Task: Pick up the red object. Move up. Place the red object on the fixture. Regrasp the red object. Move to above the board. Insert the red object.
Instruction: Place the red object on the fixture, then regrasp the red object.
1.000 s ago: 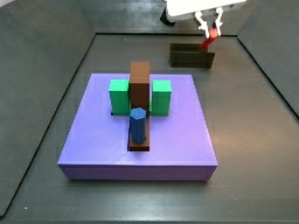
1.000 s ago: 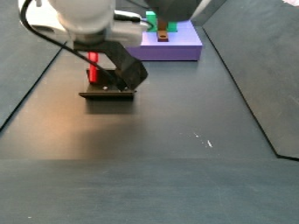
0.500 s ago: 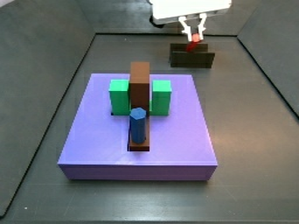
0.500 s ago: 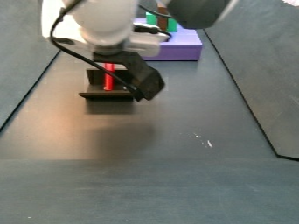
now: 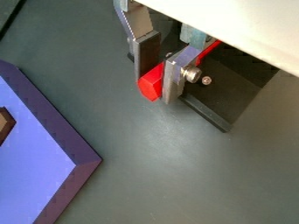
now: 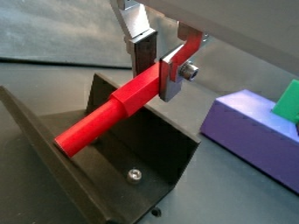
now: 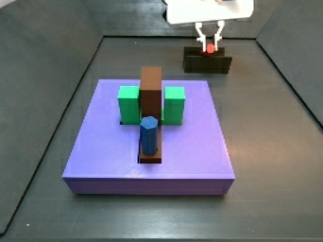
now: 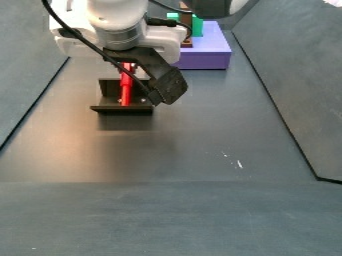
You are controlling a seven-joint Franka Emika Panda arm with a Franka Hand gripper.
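Here, a dark grey floor (image 7: 51,113) walled by dark panels, with the board (image 7: 151,142) lying mid-floor. Further right and back, over the fixture (image 7: 207,62), the gripper (image 7: 209,40) with jaws narrowed onto the red object (image 6: 107,116), its lower end inside the fixture's hollow.

A dark grey floor (image 7: 271,170), unevenly lit, is enclosed by low grey walls (image 7: 127,17).
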